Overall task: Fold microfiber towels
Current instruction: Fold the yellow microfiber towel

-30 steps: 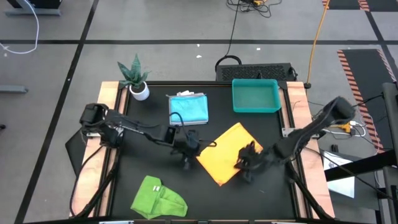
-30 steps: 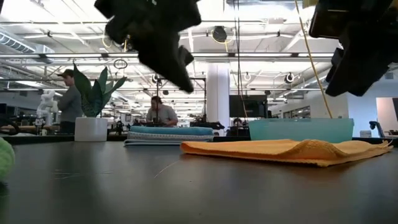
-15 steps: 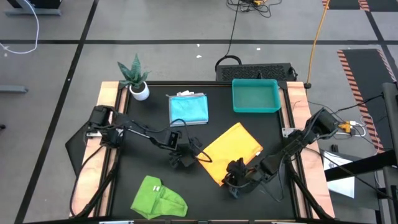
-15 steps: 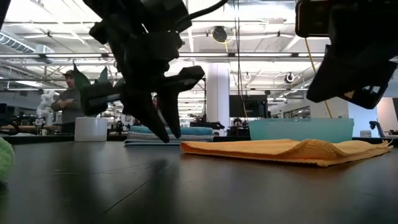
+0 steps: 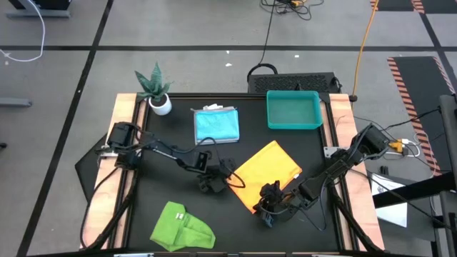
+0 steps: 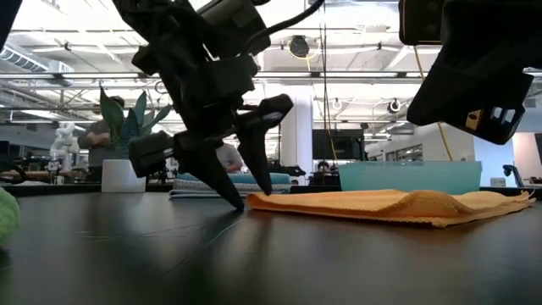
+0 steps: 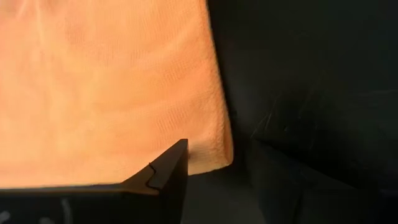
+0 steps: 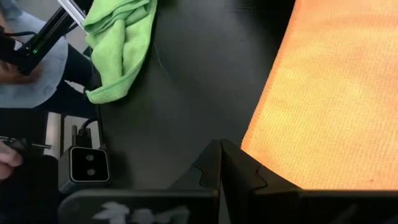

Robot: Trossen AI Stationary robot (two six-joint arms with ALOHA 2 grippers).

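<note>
- The lime green towel [image 5: 182, 230] lies crumpled at the near edge of the black surface [image 5: 171, 193], toward the left, well apart from both arms.
- The right gripper [image 5: 270, 208] hangs well above the near corner of the yellow-orange towel [image 5: 268, 173]. Its fingers [image 8: 217, 168] are pressed together with no gap, their tips above the cloth's edge; no cloth shows between them.
- The left gripper [image 5: 214, 180] is down at the surface, at the left corner of the same yellow-orange towel. In the low view its two fingers [image 6: 222, 180] are spread apart, pointing down, with their tips on or just above the surface beside the cloth's edge. They hold nothing.
- The yellow-orange towel lies spread nearly flat in the middle of the surface, turned like a diamond, with a slight ripple toward its right side.
- Farther back, a turquoise blue towel [image 5: 216, 126] lies folded on a small stack, with a paler cloth edge showing at its far side.
- A rigid teal tray [image 5: 293, 111] sits at the far right of the surface, well apart from the folded stack.
- A small potted plant [image 5: 156, 89] stands at the far left corner.
- Beyond the surface, the low view shows a bright room with people [image 6: 108, 140] partly hidden behind the plant and the arm.
</note>
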